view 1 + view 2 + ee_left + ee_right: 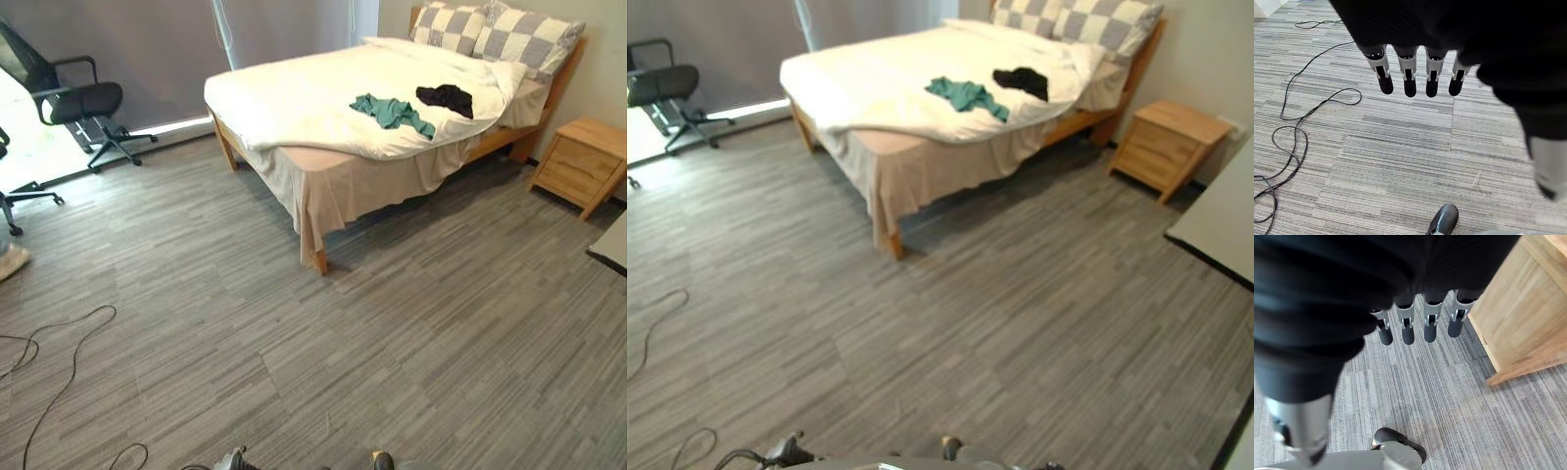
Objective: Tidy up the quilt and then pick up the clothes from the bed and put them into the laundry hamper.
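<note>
Office chair (73,103), black, far left by the window. Grey striped floor (392,352) across the foreground.

Wooden bed (323,259) at centre, angled away. Cream quilt (294,98) spread over it, rumpled, its near edge hanging unevenly over a tan sheet (333,191) that drapes toward the floor. On the quilt, toward the head end: a teal garment (392,112), crumpled; just beside it on the right, apart from it, a black garment (446,98), bunched. Two grey-and-white checked pillows (490,34) against the headboard. Wooden nightstand (580,164) right of the bed.

Left hand (1410,78): fingers straight, hanging side by side with small gaps, empty, over bare floor. Right hand (1420,323): fingers likewise straight and slightly apart, empty, over floor beside a pale wooden cabinet (1528,318).

Both garments and the quilt lie well apart from either hand's fingers, across the open floor.
</note>
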